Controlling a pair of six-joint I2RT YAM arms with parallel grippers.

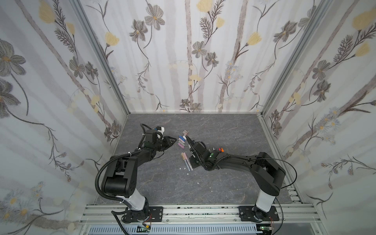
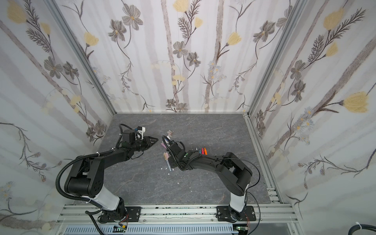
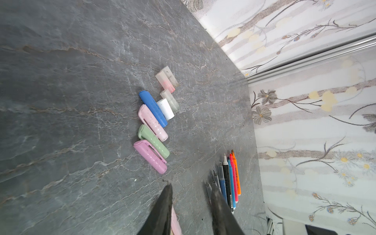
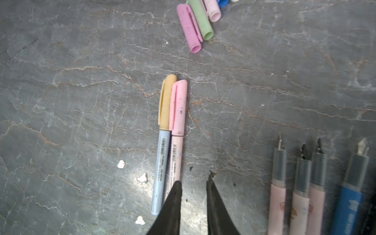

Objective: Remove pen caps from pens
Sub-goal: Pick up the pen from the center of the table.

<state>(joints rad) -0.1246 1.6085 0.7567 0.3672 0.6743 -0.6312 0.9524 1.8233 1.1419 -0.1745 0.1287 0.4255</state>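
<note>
Right gripper: jaws stood apart, nothing between them, bare table showing in the gap. One finger overlapped the lower end of the pink-capped pen, which lay touching the yellow-capped pen. Loose caps were clustered well apart from this pair. Eight uncapped pens lay side by side. White specks lay near the capped pair.

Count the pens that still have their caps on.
2, side by side by the right gripper: a yellow-capped blue-grey pen and a pink-capped pink pen. The right arm may hide more.
</note>
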